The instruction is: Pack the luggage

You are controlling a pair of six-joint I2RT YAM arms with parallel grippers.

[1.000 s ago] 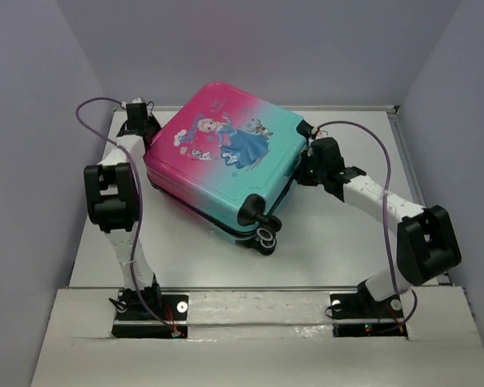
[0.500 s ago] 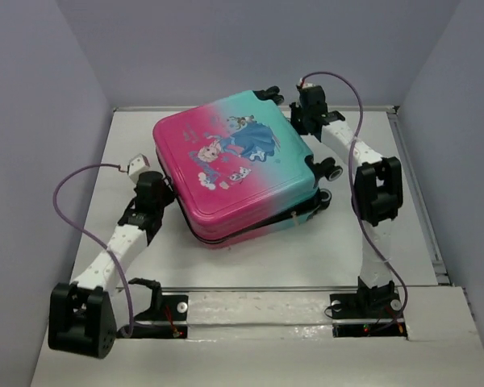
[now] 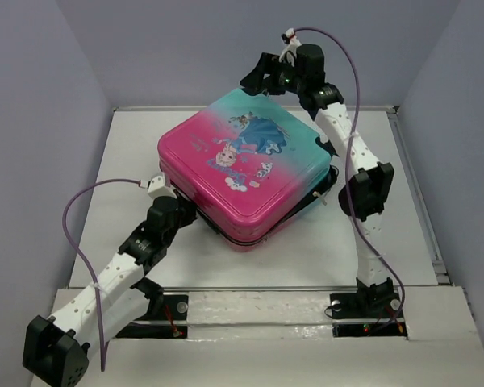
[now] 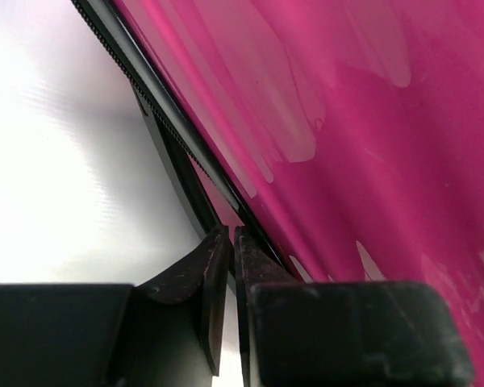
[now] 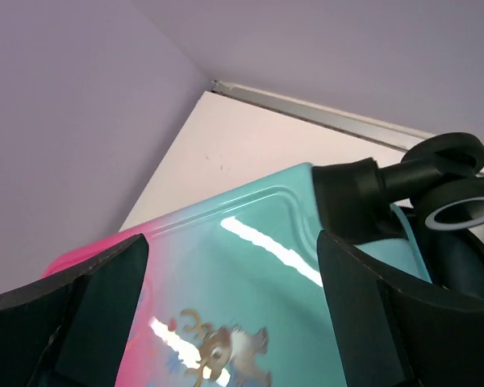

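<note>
The luggage (image 3: 242, 161) lies flat and slightly ajar mid-table, print side up, pink end near and teal end far. My left gripper (image 3: 182, 211) is low at its near-left side. In the left wrist view the left gripper (image 4: 230, 234) has its tips at the black zipper trim (image 4: 177, 153) under the pink shell (image 4: 347, 121), parted by a thin slit with nothing in it. My right gripper (image 3: 262, 76) hangs raised over the far teal corner. In the right wrist view the right gripper (image 5: 230, 242) is wide open above the teal shell (image 5: 250, 290), touching nothing.
The white table (image 3: 129, 161) is walled in by lilac panels on three sides. The luggage's black wheels (image 5: 452, 214) stick up at its far corner, close to my right finger. The right arm's elbow (image 3: 369, 189) stands beside the luggage's right edge.
The luggage has turned a little more on the table. My right gripper has lifted off the far corner and opened wide. My left gripper slid nearer along the side and its jaws parted slightly.
</note>
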